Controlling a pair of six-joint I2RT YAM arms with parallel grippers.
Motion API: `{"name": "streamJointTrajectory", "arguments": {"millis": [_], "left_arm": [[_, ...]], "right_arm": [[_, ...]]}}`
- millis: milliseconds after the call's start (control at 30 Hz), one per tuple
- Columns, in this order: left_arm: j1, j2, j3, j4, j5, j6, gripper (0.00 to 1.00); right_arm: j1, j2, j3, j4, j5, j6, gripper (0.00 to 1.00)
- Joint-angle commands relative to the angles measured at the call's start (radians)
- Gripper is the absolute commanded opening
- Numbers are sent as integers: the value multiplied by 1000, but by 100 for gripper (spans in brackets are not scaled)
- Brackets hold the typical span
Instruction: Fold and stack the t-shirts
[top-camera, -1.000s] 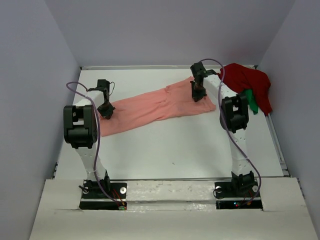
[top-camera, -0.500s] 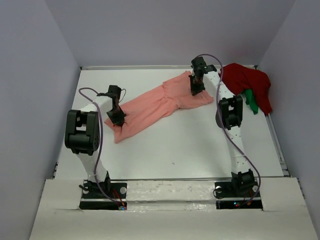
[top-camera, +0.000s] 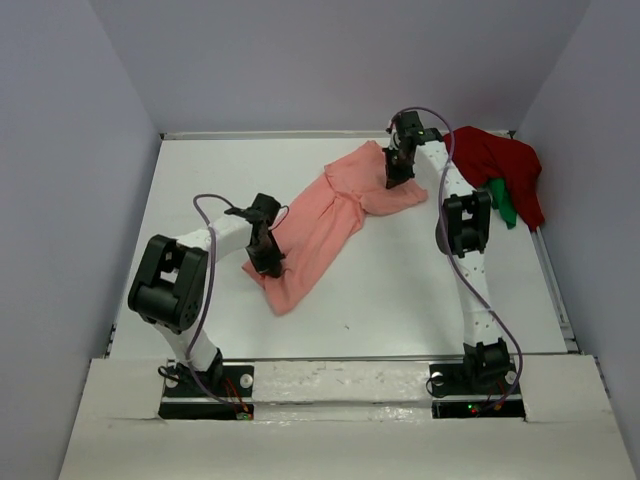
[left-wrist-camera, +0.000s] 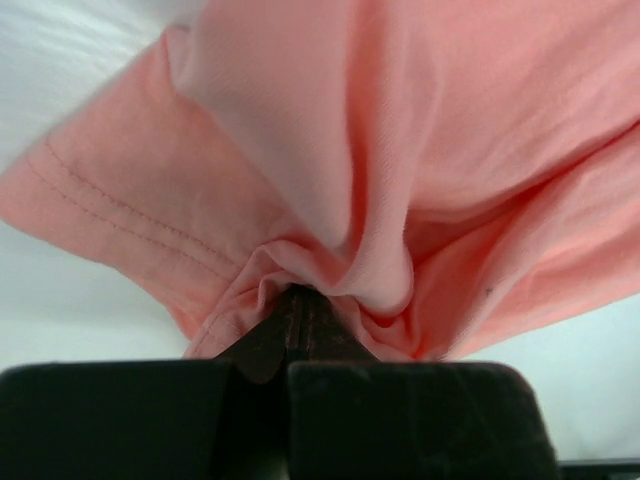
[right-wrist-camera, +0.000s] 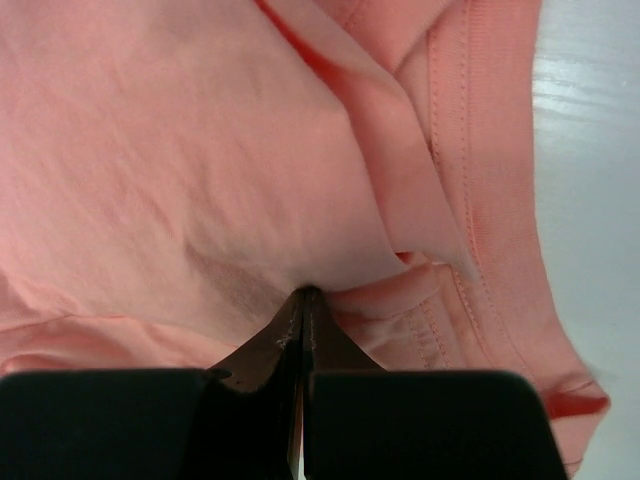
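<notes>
Left fingers (left-wrist-camera: 270, 338) and right fingers (right-wrist-camera: 262, 345) are clamping opposite ends of the salmon-pink cloth t-shirt (top-camera: 330, 215), likely draping limply.

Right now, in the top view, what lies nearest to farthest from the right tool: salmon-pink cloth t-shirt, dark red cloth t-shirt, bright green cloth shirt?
1. Salmon-pink cloth t-shirt: pinched in the right tool.
2. Dark red cloth t-shirt: heaped just right of it.
3. Bright green cloth shirt: farther right, beside the red.
</notes>
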Motion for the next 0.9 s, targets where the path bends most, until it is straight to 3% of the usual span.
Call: {"name": "streamJointTrajectory", "arguments": {"millis": [0, 400, 867], "left_arm": [[-136, 24, -73, -67, 79, -78, 0], [-532, 55, 15, -79, 166, -220, 0], [-740, 97, 162, -101, 183, -279, 0]], "right_arm": [[-28, 61, 44, -7, -8, -27, 0], [-37, 76, 68, 49, 40, -83, 0], [-37, 63, 153, 156, -17, -138, 0]]}}
